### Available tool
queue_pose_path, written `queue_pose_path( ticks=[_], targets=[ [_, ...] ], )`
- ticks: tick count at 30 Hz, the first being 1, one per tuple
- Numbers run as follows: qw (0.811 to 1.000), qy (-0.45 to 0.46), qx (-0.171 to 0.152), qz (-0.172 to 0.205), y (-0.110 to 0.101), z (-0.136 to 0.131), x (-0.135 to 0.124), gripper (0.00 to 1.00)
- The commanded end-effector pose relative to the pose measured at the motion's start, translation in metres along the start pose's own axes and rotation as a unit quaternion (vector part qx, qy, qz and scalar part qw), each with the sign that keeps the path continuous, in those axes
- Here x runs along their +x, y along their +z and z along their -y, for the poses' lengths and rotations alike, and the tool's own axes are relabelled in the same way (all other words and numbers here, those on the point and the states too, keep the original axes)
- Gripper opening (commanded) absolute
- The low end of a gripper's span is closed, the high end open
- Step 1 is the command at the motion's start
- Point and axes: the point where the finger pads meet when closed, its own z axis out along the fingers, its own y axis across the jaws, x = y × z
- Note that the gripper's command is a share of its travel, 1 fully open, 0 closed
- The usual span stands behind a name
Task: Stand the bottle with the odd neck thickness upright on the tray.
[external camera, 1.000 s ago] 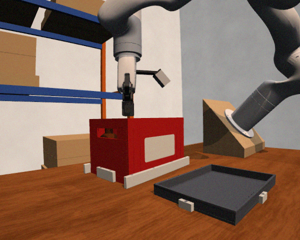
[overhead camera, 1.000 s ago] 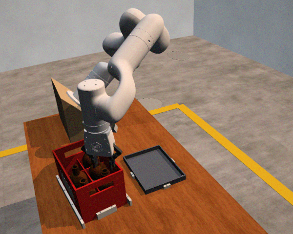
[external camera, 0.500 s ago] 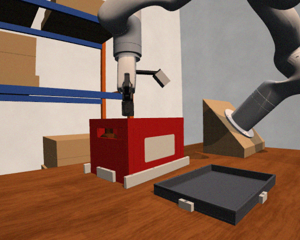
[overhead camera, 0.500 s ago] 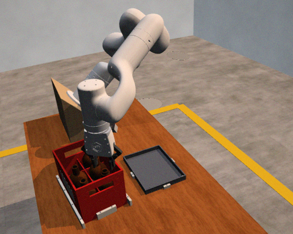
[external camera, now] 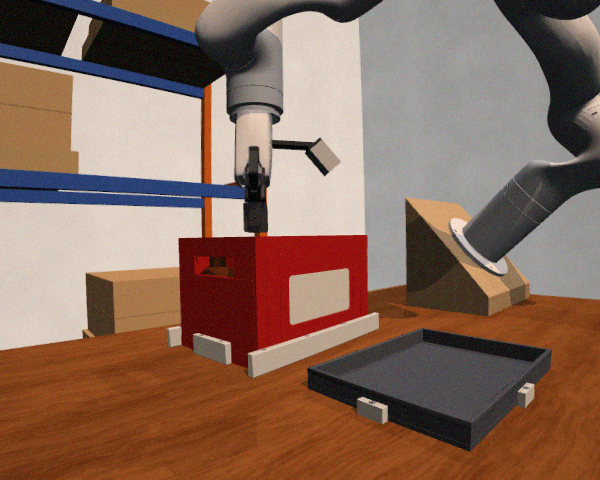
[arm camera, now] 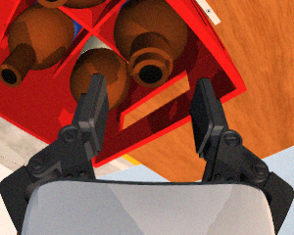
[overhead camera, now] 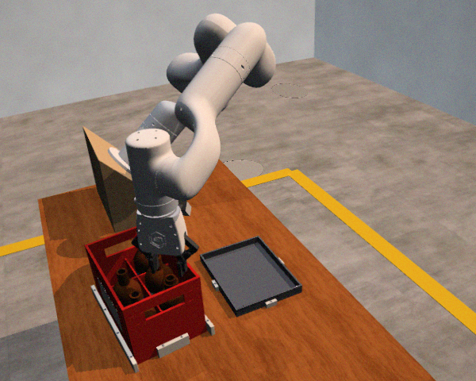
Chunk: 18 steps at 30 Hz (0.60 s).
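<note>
The red crate (overhead camera: 164, 324) (external camera: 217, 304) (arm camera: 34, 103) stands level on the table with brown bottles inside. One bottle has a collared mouth near the crate's end wall. Another bottle (overhead camera: 122, 276) shows a slim neck, and a low mouth of a further bottle (overhead camera: 136, 294) is beside it. A round bottle body (overhead camera: 155, 280) is under the fingers, its neck hidden in the top view. One more bottle (overhead camera: 140, 261) is partly hidden behind the gripper. My gripper (overhead camera: 168, 271) (external camera: 255, 224) (arm camera: 150, 91) is open and empty, pointing down above the crate. The dark tray (overhead camera: 251, 275) (external camera: 429, 382) is level and empty.
White stop blocks (overhead camera: 173, 345) (external camera: 313, 345) are around the crate, and small ones (overhead camera: 270, 302) (external camera: 372, 409) are against the tray. The wooden wedge base (overhead camera: 115, 197) (external camera: 445, 273) carries the arm behind the crate. A blue shelf rack (external camera: 135, 186) with boxes stands in the background.
</note>
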Motion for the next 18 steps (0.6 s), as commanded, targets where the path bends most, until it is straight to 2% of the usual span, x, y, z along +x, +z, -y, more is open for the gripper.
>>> queue_pose_path(
  ticks=[1,18],
  targets=[
    [1.000,0.000,0.000,0.001,-0.001,0.000,-0.001,0.65],
    [1.000,0.000,0.000,0.001,0.011,0.000,-0.001,0.65]
  ],
)
